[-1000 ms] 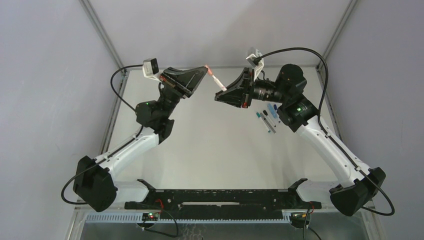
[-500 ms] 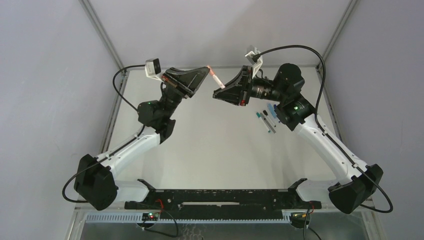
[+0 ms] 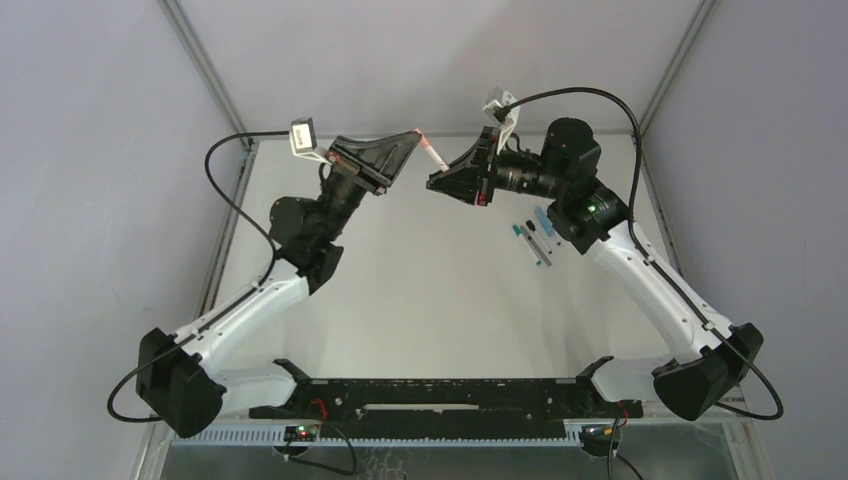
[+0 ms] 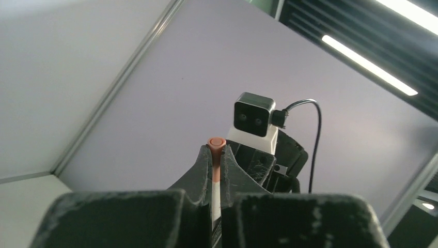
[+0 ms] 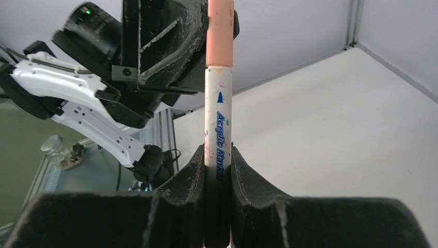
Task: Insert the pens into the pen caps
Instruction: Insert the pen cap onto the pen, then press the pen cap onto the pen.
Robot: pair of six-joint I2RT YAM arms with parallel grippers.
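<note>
Both grippers are raised above the table and meet at one white pen [image 3: 436, 160] printed "Acrylic Marker" [image 5: 218, 119]. My right gripper [image 5: 217, 160] is shut on its white barrel. A salmon-pink pen cap [image 5: 220, 31] sits on the pen's far end, flush against the barrel. My left gripper [image 4: 216, 155] is shut on that cap [image 4: 216, 142], whose round end pokes out past the fingertips. In the top view the left gripper [image 3: 414, 136] and the right gripper [image 3: 432, 183] face each other at the back middle.
Several more pens and caps [image 3: 535, 238] lie on the table below the right wrist, among them a teal cap [image 3: 517, 230] and a light-blue pen [image 3: 545, 218]. The table's metal rim [image 3: 228, 232] runs along the left. Grey walls close the back and sides.
My right gripper has moved a little toward the back. The left arm's elbow has shifted slightly left.
</note>
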